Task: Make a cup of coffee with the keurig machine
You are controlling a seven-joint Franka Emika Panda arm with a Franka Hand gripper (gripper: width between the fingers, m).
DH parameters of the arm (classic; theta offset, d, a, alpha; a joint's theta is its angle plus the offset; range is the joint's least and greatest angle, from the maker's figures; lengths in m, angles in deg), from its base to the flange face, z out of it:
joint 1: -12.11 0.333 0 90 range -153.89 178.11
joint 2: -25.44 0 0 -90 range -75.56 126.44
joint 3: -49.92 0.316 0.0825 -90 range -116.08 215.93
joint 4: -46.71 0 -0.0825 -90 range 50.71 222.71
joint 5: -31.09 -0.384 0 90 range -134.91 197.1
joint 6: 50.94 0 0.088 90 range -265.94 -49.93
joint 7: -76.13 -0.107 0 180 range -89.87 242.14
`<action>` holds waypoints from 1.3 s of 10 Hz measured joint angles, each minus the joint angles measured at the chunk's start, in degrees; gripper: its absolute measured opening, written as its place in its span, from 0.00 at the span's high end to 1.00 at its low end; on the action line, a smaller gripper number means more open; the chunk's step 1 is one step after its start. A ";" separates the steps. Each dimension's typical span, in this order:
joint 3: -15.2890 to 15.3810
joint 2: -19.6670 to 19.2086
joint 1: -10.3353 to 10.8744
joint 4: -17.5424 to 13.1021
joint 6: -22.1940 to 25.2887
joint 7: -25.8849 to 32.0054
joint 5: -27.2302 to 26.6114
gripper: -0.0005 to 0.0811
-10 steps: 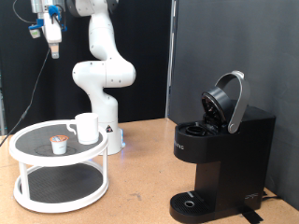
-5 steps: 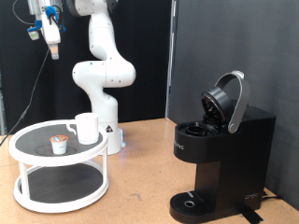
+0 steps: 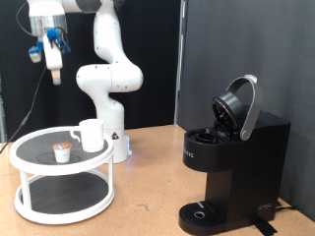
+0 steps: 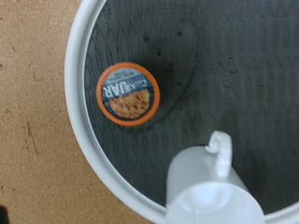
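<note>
The small white cup (image 3: 91, 134) stands on the top shelf of a round white two-tier stand (image 3: 22, 162) at the exterior view's left. An orange-rimmed coffee pod (image 3: 62, 151) sits beside it. The black keurig machine (image 3: 231, 167) stands at the right with its rounded lid (image 3: 239, 106) hinged open. My gripper (image 3: 55, 77) hangs high above the stand, holding nothing that shows. The wrist view looks down on the pod (image 4: 128, 92) and the cup (image 4: 210, 191) with its handle, inside the stand's white rim (image 4: 79, 121); no fingers show there.
The white arm's base (image 3: 110, 84) stands behind the stand on the brown tabletop (image 3: 148, 192). A black backdrop is behind. The machine's low drip tray (image 3: 202, 213) faces the front edge.
My gripper has come down from the top edge of the exterior view towards the stand. The cup, pod and machine have not moved.
</note>
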 joint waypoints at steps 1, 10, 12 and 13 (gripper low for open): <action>-0.03 -1.83 0.00 0.68 -2.68 -0.03 0.00 0.09; 0.08 -11.92 -0.09 9.32 -22.56 -0.44 1.52 0.09; 0.09 -13.12 -0.23 11.48 -26.72 -2.34 3.29 0.09; 0.10 -13.84 -0.28 12.20 -28.13 -2.68 3.66 0.09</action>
